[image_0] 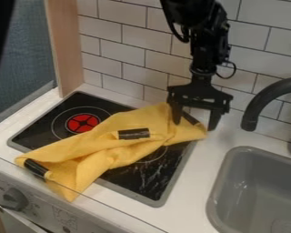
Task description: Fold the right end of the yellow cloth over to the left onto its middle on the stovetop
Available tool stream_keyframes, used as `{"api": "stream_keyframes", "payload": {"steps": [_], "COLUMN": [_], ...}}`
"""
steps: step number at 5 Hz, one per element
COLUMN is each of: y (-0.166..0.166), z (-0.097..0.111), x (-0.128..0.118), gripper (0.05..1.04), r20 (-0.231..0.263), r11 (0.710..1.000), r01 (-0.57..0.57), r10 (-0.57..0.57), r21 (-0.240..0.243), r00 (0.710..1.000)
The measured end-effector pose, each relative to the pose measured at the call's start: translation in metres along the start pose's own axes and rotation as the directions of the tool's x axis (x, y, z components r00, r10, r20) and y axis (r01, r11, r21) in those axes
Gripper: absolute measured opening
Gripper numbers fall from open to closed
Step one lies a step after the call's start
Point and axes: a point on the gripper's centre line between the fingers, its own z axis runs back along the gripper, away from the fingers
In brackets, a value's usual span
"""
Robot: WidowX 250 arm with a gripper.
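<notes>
The black gripper [195,124] hangs down at the back right corner of the stove, its two fingers spread apart. Between and just behind them lies the right end of a yellow cloth [127,148], with a dark strip near that end. The left fingertip is over the cloth or against it; which one I cannot tell. The cloth stretches crumpled and folded across the black stove top [154,182], from the back right to the front left, where one corner hangs over the front edge. Other black strips mark its middle and left end.
A red burner mark [82,123] shows behind the cloth. To the right stand a grey sink [257,191] and a dark curved faucet [263,98]. The white tiled wall [132,68] rises close behind the gripper. A knob [14,199] sits on the front panel, and a wooden post [64,45] stands at left.
</notes>
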Motion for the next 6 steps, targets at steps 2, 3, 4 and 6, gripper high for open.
{"api": "stream_keyframes", "payload": {"steps": [2, 3, 4, 6], "y": [-0.004, -0.004, -0.004, -0.001], "z": [-0.016, -0.019, -0.020, -0.022], "x": [0.009, 0.012, 0.014, 0.017], "gripper": [0.999, 0.941, 0.663, 0.239], "r20": [-0.022, -0.017, -0.003, 0.018], "r11": [1.000, 1.000, 1.000, 0.999], "r01": [0.016, 0.021, 0.022, 0.022], "r10": [-0.016, -0.021, -0.022, -0.023], "r21": [0.007, 0.012, 0.018, 0.031], "r00": [1.000, 1.000, 1.000, 1.000]}}
